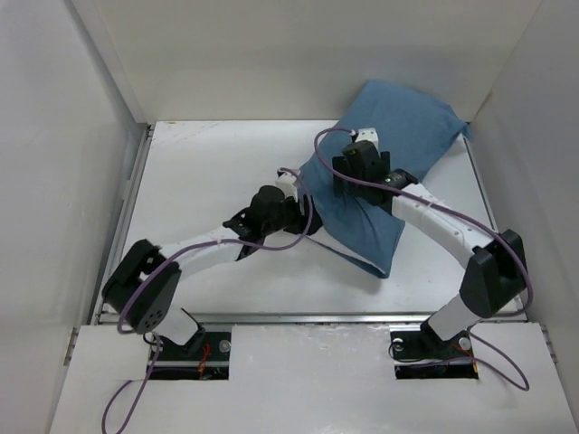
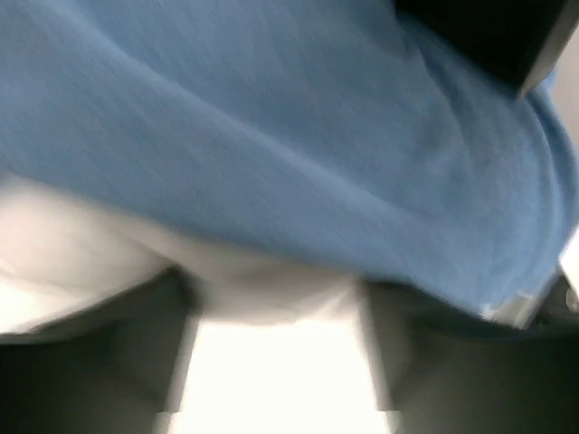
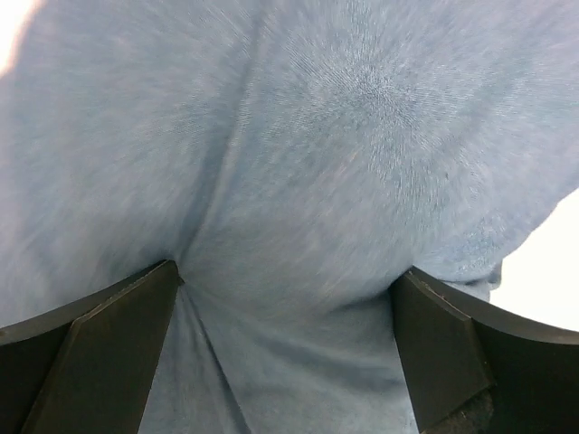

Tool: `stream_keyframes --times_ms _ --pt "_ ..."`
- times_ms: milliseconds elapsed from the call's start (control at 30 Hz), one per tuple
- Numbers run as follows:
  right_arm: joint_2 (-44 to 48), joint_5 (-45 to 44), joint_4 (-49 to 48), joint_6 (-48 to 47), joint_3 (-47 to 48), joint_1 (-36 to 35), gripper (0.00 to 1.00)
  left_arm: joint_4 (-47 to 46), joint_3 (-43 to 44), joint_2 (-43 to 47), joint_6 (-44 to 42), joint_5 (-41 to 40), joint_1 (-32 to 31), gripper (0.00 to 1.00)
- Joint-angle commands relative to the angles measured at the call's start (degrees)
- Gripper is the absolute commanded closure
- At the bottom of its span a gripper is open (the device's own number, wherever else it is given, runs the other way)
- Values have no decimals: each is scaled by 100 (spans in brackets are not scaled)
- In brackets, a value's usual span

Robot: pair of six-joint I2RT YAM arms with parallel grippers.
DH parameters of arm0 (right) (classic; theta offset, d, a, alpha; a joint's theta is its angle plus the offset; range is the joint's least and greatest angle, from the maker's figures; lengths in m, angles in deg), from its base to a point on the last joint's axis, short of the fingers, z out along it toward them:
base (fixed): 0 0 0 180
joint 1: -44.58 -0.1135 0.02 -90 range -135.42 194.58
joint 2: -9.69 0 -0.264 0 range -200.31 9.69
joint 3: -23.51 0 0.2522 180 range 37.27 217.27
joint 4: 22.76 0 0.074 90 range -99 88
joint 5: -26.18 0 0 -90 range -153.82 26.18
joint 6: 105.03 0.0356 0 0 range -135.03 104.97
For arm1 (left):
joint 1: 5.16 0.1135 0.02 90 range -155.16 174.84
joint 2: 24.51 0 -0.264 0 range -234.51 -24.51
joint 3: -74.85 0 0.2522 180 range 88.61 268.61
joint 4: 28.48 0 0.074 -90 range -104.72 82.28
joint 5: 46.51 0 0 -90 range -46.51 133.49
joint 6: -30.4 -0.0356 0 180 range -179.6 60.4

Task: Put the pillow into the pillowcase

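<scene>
Left gripper [image 1: 305, 219]: at the pillowcase's [image 1: 403, 127] left edge; fingers blurred, opening, not gripping.
Pillow [image 2: 81, 244]: white strip under blue cloth, rest hidden.
Right gripper [image 3: 288, 271]: fingers spread, pressing cloth.
Pillowcase: bulging, table's far right.

White table [image 1: 208, 163], plain white walls [image 1: 54, 136] on three sides — even light

I checked all 3 views and can read no text, label, brand, no. or sign. The pillowcase [image 1: 407, 127] cloth fills both wrist views, blurred in the left one, and I see nothing legible on it.
</scene>
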Motion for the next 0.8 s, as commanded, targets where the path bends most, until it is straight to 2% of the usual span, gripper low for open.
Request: stream_keyframes --times_ms 0,33,67,100,167,200,233,267,367,433,533,600,700,733,767 --pt "768 88 -667 -47 -13 -243 0 1016 -125 1138 301 194 -355 32" --pt "1005 167 -667 -47 -101 -243 0 1149 -239 1463 302 70 -355 12" --pt "1234 272 -667 -100 -284 -243 0 1272 -327 1806 380 -44 -355 0" --pt "1680 404 -772 -170 -399 -338 0 1543 -476 2497 381 -159 -355 0" --pt "2060 894 -834 -319 -697 -565 0 1948 -609 3116 678 -860 -407 0" --pt "2306 1080 -895 -372 -769 -681 0 2463 -670 3615 836 -1194 -407 0" --pt "2386 1308 -896 -581 -822 -786 0 2764 -749 3794 1047 -1989 -294 0" --pt "2387 1693 -896 -723 -822 -1092 0 3046 -750 3917 1440 -2284 -180 0" --pt "2213 1968 -835 -1250 -901 -1717 0 3952 -750 3998 2023 -2953 531 0" --pt "1653 1917 -651 -1540 -560 -2306 5 3875 -881 3770 2173 -2859 1040 0" --pt "931 1917 -185 -1919 -42 -2571 11 3358 -1093 3515 2113 -2218 1481 0" --pt "227 1734 -122 -1972 144 -2572 11 2953 -1181 3225 2042 -1823 1912 0" --pt "-494 838 -315 -1972 469 -2633 11 2662 -1241 2917 1928 -1506 2421 0" --pt "-626 52 -368 -1972 600 -2685 10 2592 -1242 2864 1823 -1391 2545 0" --pt "-741 -347 -369 -1894 663 -2686 8 2522 -1294 2812 1770 -1286 2659 0"
